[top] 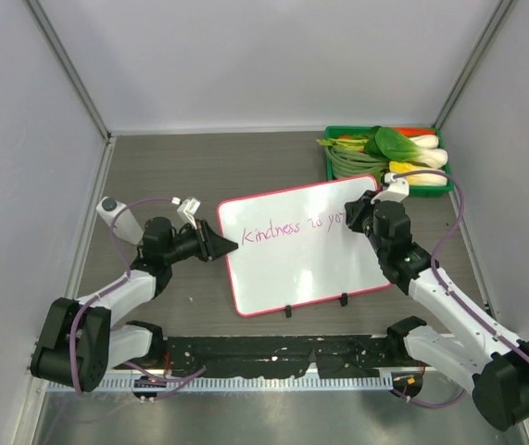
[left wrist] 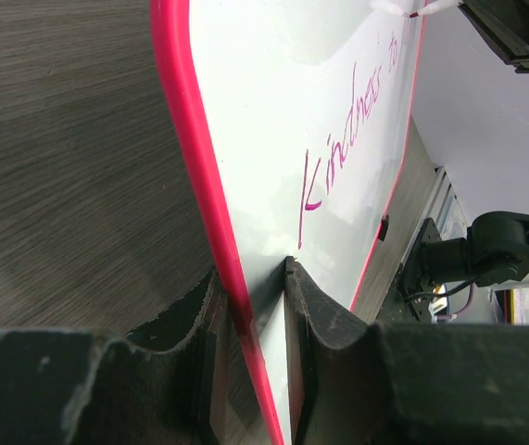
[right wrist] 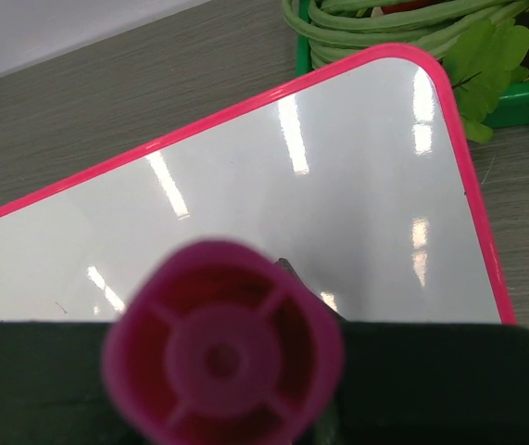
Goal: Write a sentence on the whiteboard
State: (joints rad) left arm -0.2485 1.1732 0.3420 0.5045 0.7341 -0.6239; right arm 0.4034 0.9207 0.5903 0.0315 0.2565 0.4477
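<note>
At the middle of the surface (top: 153,167) lay the whiteboard (top: 306,260), its left edge clenched in the left pincer (top: 230,245), whose jaws hid that stretch of frame. The sentence (top: 287,230) read "Kindness to yo" before running under the right pincer (top: 368,215), which grasped a marker (right wrist: 222,357) with its tip hidden. The board's far right corner sat just beside the green tray (top: 328,162), with bare surface far and left of it.

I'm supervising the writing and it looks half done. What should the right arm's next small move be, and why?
Probably carry the marker a little rightward along the line, finishing the word. The sentence reads "Kindness to yo", with bare whiteboard beyond it, and the left gripper clamps the board's edge steady.
</note>
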